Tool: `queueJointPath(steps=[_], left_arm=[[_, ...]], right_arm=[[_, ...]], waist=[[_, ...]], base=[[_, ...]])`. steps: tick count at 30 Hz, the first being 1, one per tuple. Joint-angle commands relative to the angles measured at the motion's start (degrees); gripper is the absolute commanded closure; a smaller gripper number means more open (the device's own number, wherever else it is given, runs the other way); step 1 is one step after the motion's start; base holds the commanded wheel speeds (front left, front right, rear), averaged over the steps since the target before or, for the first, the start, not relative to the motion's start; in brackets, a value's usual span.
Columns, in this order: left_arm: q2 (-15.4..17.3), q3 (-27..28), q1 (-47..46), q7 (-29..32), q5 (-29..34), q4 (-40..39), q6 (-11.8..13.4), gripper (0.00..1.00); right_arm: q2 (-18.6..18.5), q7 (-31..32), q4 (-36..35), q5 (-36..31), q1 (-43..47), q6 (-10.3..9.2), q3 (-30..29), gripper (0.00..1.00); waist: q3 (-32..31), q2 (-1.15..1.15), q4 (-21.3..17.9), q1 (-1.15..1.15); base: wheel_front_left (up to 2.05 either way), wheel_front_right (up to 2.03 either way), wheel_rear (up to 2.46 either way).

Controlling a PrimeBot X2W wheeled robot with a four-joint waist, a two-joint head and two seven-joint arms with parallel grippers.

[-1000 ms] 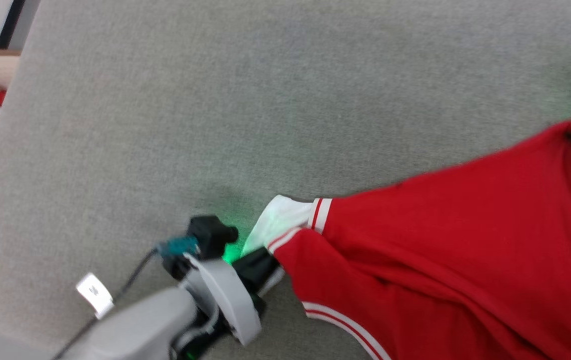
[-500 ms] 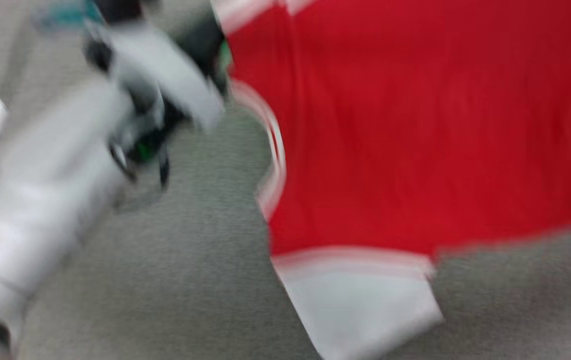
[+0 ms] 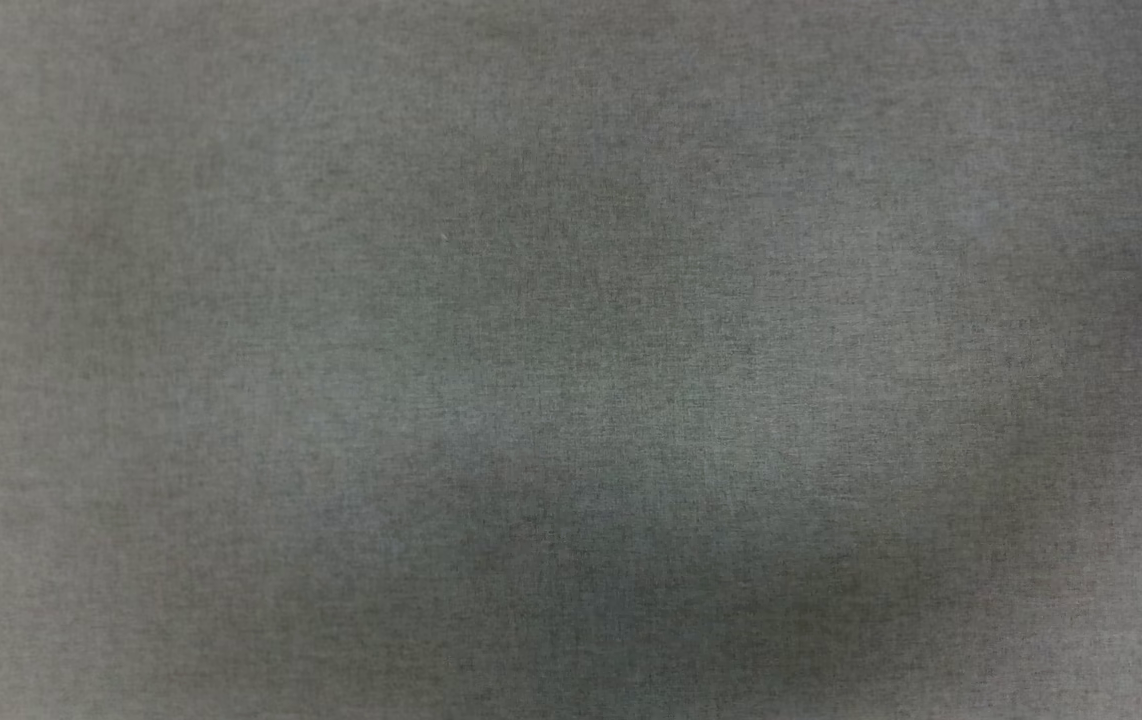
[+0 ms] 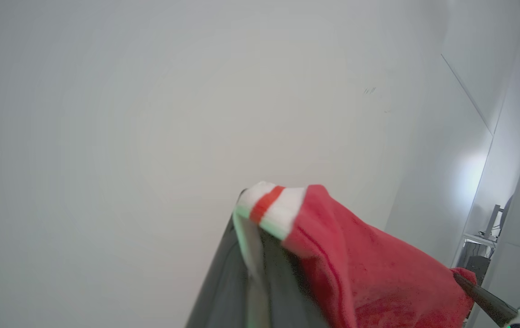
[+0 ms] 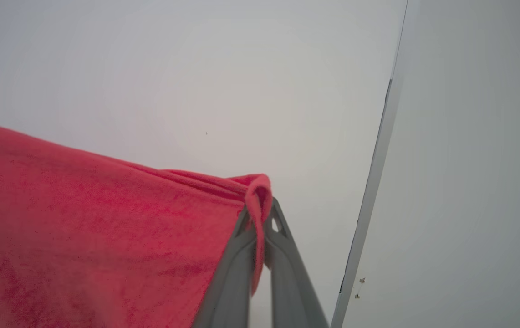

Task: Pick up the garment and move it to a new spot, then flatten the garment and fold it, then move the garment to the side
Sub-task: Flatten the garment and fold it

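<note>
Below the head camera lies a grey woven surface, flat, fine-grained and matte, with a soft dark shadow across its lower middle.

In the left wrist view, the left hand rises against a smooth pale wall, its two dark grey fingers clenched close together. The garment is caught between them. A white sleeve end crossed by one red stripe folds over the fingertips, and a white strip of it runs down the narrow gap. From there soft, slightly fuzzy bright-red cloth slopes down to the right as far as the right hand, whose slim dark finger enters from the lower right corner with a red tuft at its tip.

In the right wrist view, the right hand shows close up: two tapering grey fingers pressed together on a rolled red hem of the garment, which curls over the tips. Here the cloth is plain red, a broad sheet with shallow creases spreading away to the left. Behind it, a thin dark seam runs slantwise down the pale wall.
</note>
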Motion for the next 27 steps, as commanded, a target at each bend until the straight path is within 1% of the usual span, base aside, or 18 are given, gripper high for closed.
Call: queueJointPath(steps=[1,3,5,8,11,12,14,17,21,24,27], left_arm=[[0.21,0.69,3.69,-0.39,0.85,-0.34,0.23,1.0],[0.2,-0.34,7.07,-0.4,1.63,-1.86,0.23,1.0],[0.45,-0.48,11.01,-0.41,0.5,-3.98,0.22,1.0],[1.29,0.18,19.79,-0.4,-0.64,-7.89,0.22,1.0],[1.65,-0.11,29.61,-0.35,-0.2,-12.46,0.21,1.0],[1.75,0.48,32.53,-0.36,-0.65,-13.81,0.21,1.0],[1.87,-0.24,39.26,-0.36,-1.21,-16.8,0.2,1.0],[2.74,-1.98,48.01,-0.35,-0.94,-20.85,0.2,1.0],[4.51,-2.63,58.18,-0.36,0.16,-27.2,0.17,1.0],[6.43,-2.59,64.67,-0.35,1.71,-31.52,0.16,1.0],[8.33,-1.65,70.35,-0.35,3.07,-34.66,0.16,1.0]], right_arm=[[-0.25,-0.48,1.67,-0.05,1.25,-0.26,-0.22,1.0],[0.14,-0.84,1.96,0.07,3.34,-0.25,1.61,1.0],[0.24,-0.69,1.85,1.04,5.7,-0.24,3.5,1.0],[-0.17,-0.2,0.92,3.14,10.72,-0.24,6.52,1.0],[-1.4,0.07,-1.25,5.69,16.43,-0.24,9.69,1.0],[-2.0,0.16,-2.14,6.79,18.36,-0.24,10.4,1.0],[-3.14,0.43,-4.68,8.63,22.97,-0.2,12.58,1.0],[-5.95,1.4,-8.91,11.92,30.21,-0.2,14.85,1.0],[-10.3,4.17,-16.16,15.89,40.19,-0.2,17.4,1.0],[-13.53,5.81,-22.37,18.33,47.49,-0.2,17.49,1.0],[-16.59,7.58,-27.99,20.57,54.67,-0.2,15.88,1.0]], waist=[[-0.41,0.0,0.19,0.0],[-0.69,0.0,0.45,0.0],[-0.79,0.0,0.54,0.0],[-0.72,0.0,0.54,0.0],[-1.0,0.0,1.01,0.0],[-1.16,0.0,1.19,0.0],[-1.54,0.0,1.38,0.0],[-2.62,0.0,2.03,0.0],[-4.75,0.0,2.49,0.0],[-6.85,0.0,2.67,0.0],[-8.88,0.0,2.81,0.0]], base=[[0.0,0.0,0.0],[0.0,0.0,0.0],[0.0,0.0,0.0],[0.0,0.0,0.0],[0.0,0.0,0.0],[0.0,0.0,0.0],[0.0,0.0,0.0],[0.0,0.0,0.0],[0.0,0.0,0.0],[0.0,0.0,0.0],[0.0,0.0,0.0]])
